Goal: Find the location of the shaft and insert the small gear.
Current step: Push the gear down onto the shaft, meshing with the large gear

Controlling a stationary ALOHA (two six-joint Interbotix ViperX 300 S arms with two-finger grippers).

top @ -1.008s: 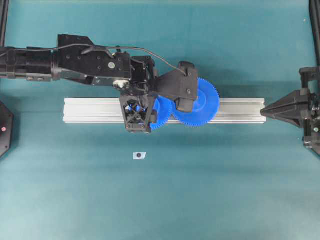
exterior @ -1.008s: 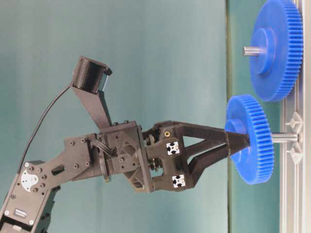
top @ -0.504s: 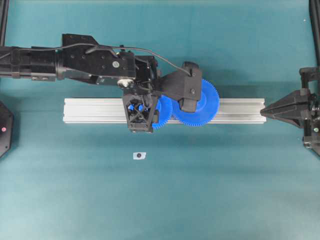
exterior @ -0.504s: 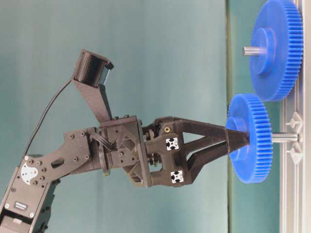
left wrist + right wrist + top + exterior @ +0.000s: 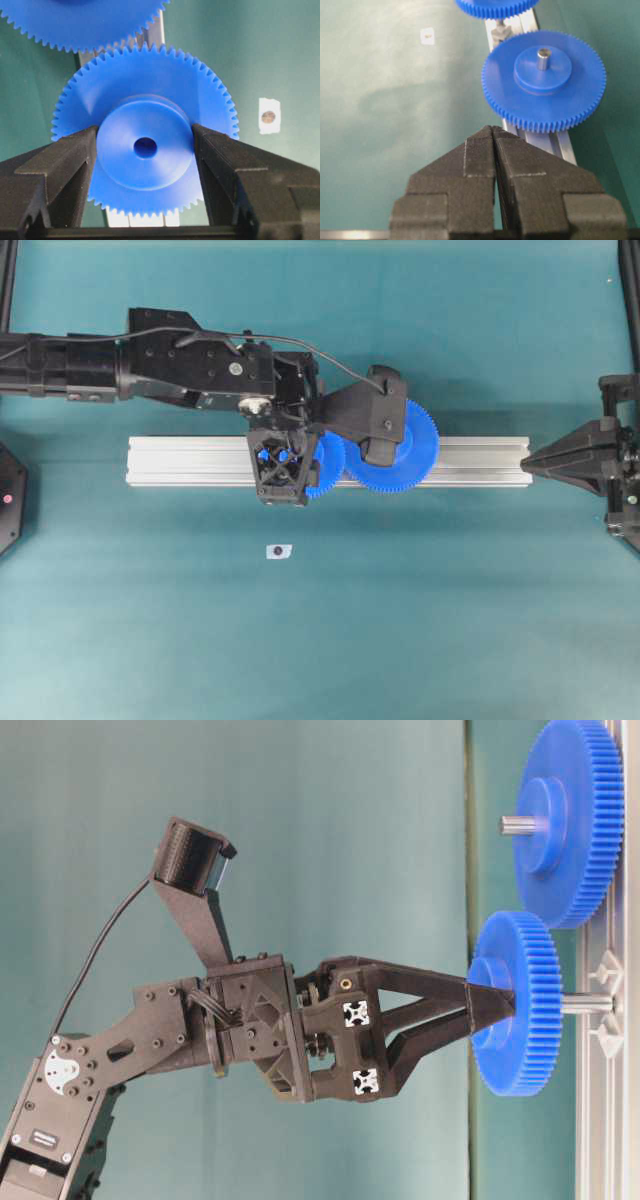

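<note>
Since the earlier frames, the small gear [image 5: 517, 1003] has tilted slightly squarer to the shaft [image 5: 587, 1004], no nearer the aluminium rail [image 5: 180, 461], carried by the left gripper [image 5: 493, 1006]; little else has changed

From my remote station I read the scene left to right. Left arm [image 5: 150, 365] reaches in across the teal table [image 5: 320, 640] and ends over the rail. Its two fingers [image 5: 60, 170] clamp the raised hub of the small gear from both sides, touching it; the wrist view shows the dark centre hole facing the camera. In the table-level view the shaft shows as a silvery pin between the gear's back face and the rail, so the gear is on the shaft but not seated against the rail. Just beside it, teeth close to its own, the large gear [image 5: 405, 450] sits on the rail with a grey pin through its hub. A small white tag [image 5: 279, 551] lies on the table below the rail, well apart. At the far right, the right gripper [image 5: 494, 131] rests near the rail's end, jaws pressed together on nothing
</note>
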